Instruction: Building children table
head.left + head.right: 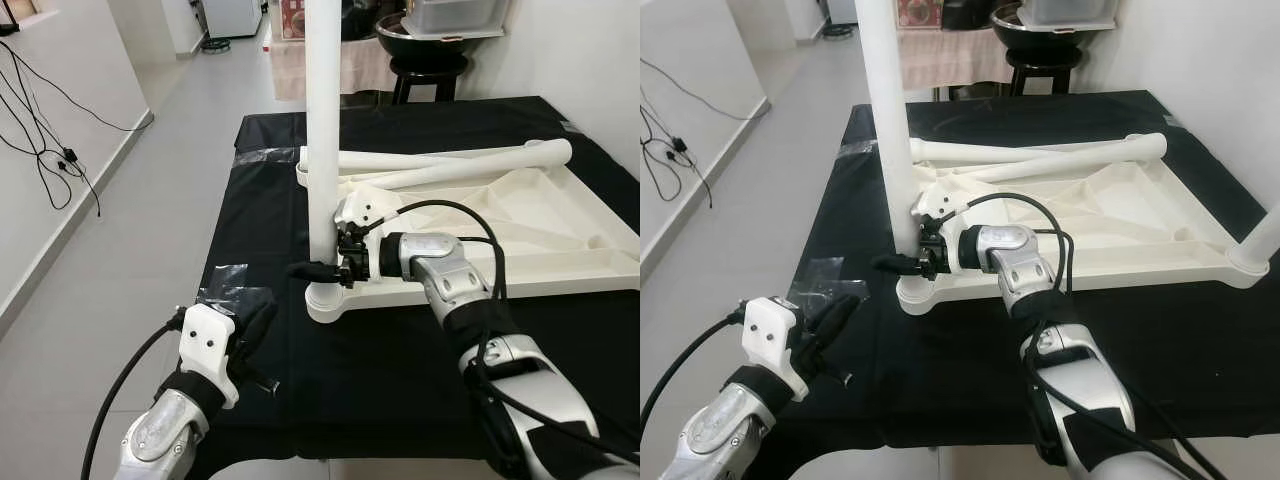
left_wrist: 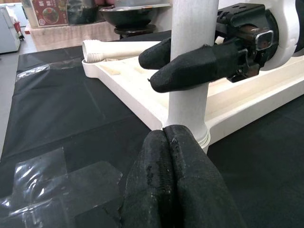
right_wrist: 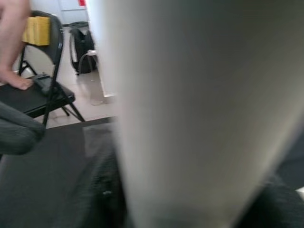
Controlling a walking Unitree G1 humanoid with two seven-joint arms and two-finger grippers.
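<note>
The upright white table leg [image 1: 323,120] is clamped low down by the right gripper [image 1: 318,270], one black finger on each side. The leg is seated in the near-left corner socket of the upturned white tabletop [image 1: 520,235], which is laid on black sheeting [image 1: 300,360]. Two loose legs [image 1: 450,165] are held inside the tabletop's recessed underside, twd the far edge. The left gripper [image 2: 173,190] is kept w/ fingers pressed together, empty, near the socket over taped plastic [image 1: 232,285].
</note>
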